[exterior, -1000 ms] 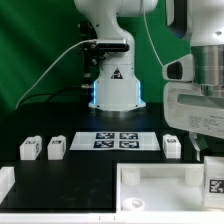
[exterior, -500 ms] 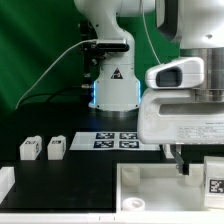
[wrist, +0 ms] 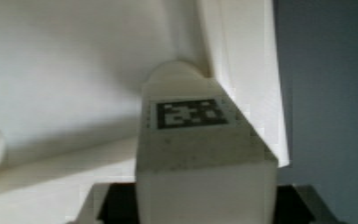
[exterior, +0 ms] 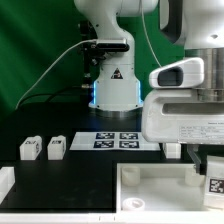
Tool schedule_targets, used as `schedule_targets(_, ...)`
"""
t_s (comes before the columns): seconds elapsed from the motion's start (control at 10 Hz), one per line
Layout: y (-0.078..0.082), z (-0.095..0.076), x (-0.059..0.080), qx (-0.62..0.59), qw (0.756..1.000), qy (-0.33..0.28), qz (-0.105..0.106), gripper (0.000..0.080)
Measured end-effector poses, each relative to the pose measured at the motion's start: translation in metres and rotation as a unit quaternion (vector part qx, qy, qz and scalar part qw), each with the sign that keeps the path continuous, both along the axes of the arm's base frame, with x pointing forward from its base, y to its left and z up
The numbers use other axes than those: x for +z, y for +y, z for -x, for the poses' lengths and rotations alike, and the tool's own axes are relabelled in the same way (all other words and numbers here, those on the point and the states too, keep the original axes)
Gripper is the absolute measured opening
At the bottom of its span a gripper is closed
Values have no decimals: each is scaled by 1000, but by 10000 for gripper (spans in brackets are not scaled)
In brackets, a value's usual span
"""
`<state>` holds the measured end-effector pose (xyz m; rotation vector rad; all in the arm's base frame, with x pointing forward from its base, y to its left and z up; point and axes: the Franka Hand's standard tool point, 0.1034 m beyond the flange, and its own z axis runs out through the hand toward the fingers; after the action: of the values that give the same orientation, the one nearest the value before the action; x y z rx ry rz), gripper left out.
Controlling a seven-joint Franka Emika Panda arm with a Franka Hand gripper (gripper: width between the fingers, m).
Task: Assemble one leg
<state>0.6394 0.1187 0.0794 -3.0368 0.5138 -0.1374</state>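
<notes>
You had the leg (wrist: 197,140) centred under the end effector (wrist: 204,205), at the white panel's (exterior: 150,190) corner — clenched or released, I could not tell — so I judged that a loose hold could let it tilt and jam there, or drop.

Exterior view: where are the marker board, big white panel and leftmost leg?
marker board (exterior: 116,140), exterior view, its top face.
big white panel (exterior: 150,170), exterior view, its rim.
leftmost leg (exterior: 30,149), exterior view, its front.

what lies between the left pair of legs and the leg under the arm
The marker board, flat on the table; the exterior view shows it between the leg pair and the leg under the arm.
</notes>
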Motion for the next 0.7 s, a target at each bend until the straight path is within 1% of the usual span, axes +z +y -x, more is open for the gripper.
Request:
schedule_targets(0.1, -3, 0, 0, -48, 999, 2, -7, 295)
schedule_targets(0.2, -8, -1, -1, -118, 993, 8, -24, 295)
schedule_targets(0.3, -9, 0, -2, -212, 977, 16, -32, 295)
schedule_targets(0.4, -9, 2, -2, -296, 954, 22, -35, 295)
schedule_targets(0.5, -10, 3, -3, -391, 919, 28, -42, 295)
schedule_targets(0.6, -11, 5, -3, -476, 877, 34, -49, 295)
schedule_targets(0.7, -10, 6, -3, -521, 851, 37, -54, 297)
